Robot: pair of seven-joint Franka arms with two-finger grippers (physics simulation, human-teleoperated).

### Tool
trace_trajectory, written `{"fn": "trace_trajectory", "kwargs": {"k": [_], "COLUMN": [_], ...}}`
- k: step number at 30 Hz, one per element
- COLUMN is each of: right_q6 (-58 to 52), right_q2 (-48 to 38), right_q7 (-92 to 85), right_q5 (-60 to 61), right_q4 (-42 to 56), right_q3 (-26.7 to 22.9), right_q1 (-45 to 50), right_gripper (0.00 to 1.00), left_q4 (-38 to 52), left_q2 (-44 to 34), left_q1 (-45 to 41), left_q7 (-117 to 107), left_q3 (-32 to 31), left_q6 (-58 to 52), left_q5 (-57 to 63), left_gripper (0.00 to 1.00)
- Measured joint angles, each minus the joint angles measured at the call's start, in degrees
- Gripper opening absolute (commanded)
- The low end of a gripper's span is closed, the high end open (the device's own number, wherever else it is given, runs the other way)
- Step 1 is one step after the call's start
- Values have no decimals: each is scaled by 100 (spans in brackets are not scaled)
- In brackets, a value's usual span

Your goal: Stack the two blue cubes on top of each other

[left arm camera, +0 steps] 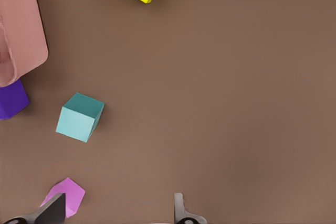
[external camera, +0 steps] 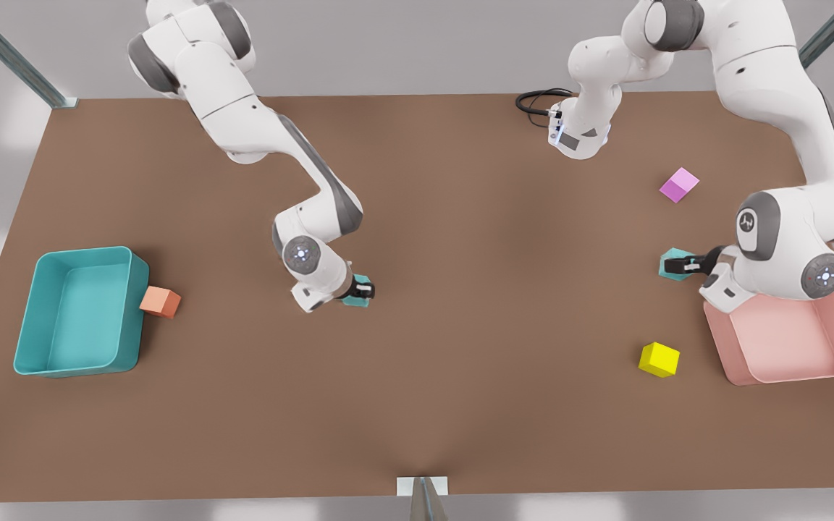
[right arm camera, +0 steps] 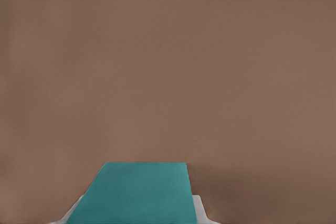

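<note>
One blue cube (external camera: 356, 301) sits left of the table's middle in the front view, and my right gripper (external camera: 365, 291) is shut on it. The right wrist view shows that cube (right arm camera: 134, 192) close up between the fingers. The other blue cube (left arm camera: 80, 117) rests on the table, apart from my left gripper (left arm camera: 118, 199), which hangs open above with nothing between its fingers. In the front view that cube (external camera: 672, 255) lies at the right, and the left gripper (external camera: 677, 265) shows over it.
A teal bin (external camera: 26, 318) with an orange cube (external camera: 161, 302) beside it stands at the front view's left. At the right are a pink bin (external camera: 786, 376), a yellow cube (external camera: 659, 359) and a magenta cube (external camera: 679, 184). A purple cube (left arm camera: 10, 100) lies beside the pink bin (left arm camera: 18, 24).
</note>
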Motion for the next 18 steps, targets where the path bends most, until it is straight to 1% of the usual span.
{"fn": "trace_trajectory", "kwargs": {"k": [2, 5, 8, 10, 11, 12, 18], "right_q6": [-66, 4, 381, 713, 870, 1020, 1579], "right_q2": [957, 2032, 2772, 3096, 3221, 3303, 3444], "right_q7": [458, 1212, 1969, 2454, 2682, 2906, 4021], "right_q5": [166, 285, 352, 373, 377, 372, 365], "right_q4": [1419, 2931, 3789, 4111, 4254, 4343, 4533], "right_q3": [-49, -186, -177, -153, -107, -82, 13], "right_q1": [475, 1081, 1511, 1762, 1842, 1905, 1963], "right_gripper": [61, 61, 62, 63, 66, 100, 100], "left_q4": [-925, -1750, -2188, -2453, -2587, -2670, -2910], "left_q2": [-191, -276, -283, -274, -289, -294, -265], "left_q1": [172, 438, 611, 698, 711, 717, 744], "left_q7": [237, 718, 1343, 1767, 1964, 2161, 3165], "left_q3": [32, 56, 209, 315, 335, 345, 356], "left_q6": [624, 1637, 2520, 3043, 3250, 3424, 4104], "left_q5": [179, 310, 379, 405, 412, 418, 429], "left_gripper": [100, 100, 100, 100, 100, 100, 100]}}
